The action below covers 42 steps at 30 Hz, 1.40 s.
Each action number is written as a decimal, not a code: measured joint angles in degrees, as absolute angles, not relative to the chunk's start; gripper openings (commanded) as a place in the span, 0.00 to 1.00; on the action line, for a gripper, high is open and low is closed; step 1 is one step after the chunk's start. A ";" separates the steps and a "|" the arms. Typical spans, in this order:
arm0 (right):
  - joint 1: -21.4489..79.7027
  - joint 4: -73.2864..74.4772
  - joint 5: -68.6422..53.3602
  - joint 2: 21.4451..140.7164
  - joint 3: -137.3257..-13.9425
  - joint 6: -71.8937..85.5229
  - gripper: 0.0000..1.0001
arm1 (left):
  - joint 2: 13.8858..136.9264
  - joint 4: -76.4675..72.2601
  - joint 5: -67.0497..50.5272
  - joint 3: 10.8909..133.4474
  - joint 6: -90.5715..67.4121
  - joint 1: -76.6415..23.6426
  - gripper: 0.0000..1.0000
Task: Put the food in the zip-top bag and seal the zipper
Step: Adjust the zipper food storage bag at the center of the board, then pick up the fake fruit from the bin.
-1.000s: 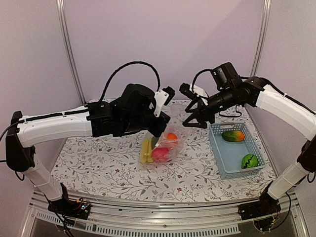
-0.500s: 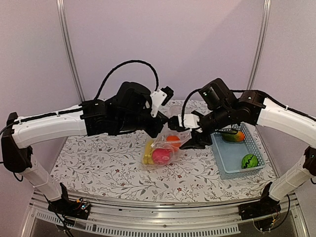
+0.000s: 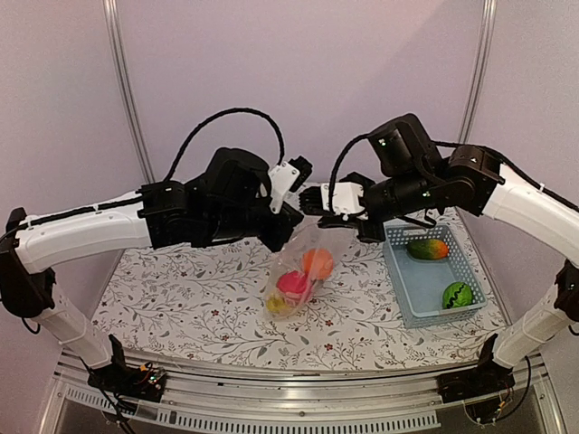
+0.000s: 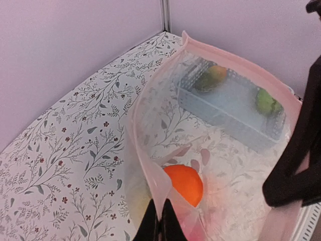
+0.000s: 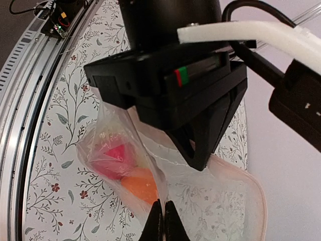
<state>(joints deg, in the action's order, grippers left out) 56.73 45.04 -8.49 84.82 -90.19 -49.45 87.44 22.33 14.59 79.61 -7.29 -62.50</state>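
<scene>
The clear zip-top bag (image 3: 303, 271) hangs above the flowered table, pinched at its mouth from both sides. Low in the bag lie an orange (image 3: 317, 263), a red apple (image 3: 291, 283) and a yellow piece (image 3: 276, 304). My left gripper (image 4: 160, 221) is shut on the near edge of the bag (image 4: 235, 165), whose pinkish zipper (image 4: 235, 63) arcs open beyond it. The right gripper (image 5: 163, 221) is shut on the opposite edge, with the apple (image 5: 113, 158) and orange (image 5: 140, 186) below it. In the top view the two grippers (image 3: 291, 224) (image 3: 308, 201) nearly meet.
A light blue lattice basket (image 3: 403, 289) stands at the table's right side, holding a green-orange mango (image 3: 427, 249) and a striped green ball (image 3: 458, 295). The left arm's black wrist (image 5: 175, 95) hangs right in front of the right wrist camera.
The right gripper swung left to the bag's mouth and shut on it. The bag rose off the table and the fruit slid to its bottom.
</scene>
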 measured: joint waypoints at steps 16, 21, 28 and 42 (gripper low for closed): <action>56.73 47.35 -13.37 85.49 -93.34 -48.34 0.30 | 88.79 33.32 22.11 91.02 -2.17 -60.86 0.00; 56.75 47.09 -13.69 84.84 -91.72 -47.48 0.35 | 89.56 34.92 22.50 90.98 -1.54 -60.51 0.00; 54.11 47.79 -19.03 80.68 -89.91 -45.32 0.39 | 90.74 34.98 22.44 90.98 -0.82 -60.20 0.00; 21.87 45.60 -30.48 65.21 -68.99 -40.58 0.40 | 91.09 36.53 27.42 90.98 4.51 -59.59 0.00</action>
<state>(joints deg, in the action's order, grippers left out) 21.87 45.60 -30.48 65.21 -68.99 -40.58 91.09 36.53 27.42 90.98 4.51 -59.59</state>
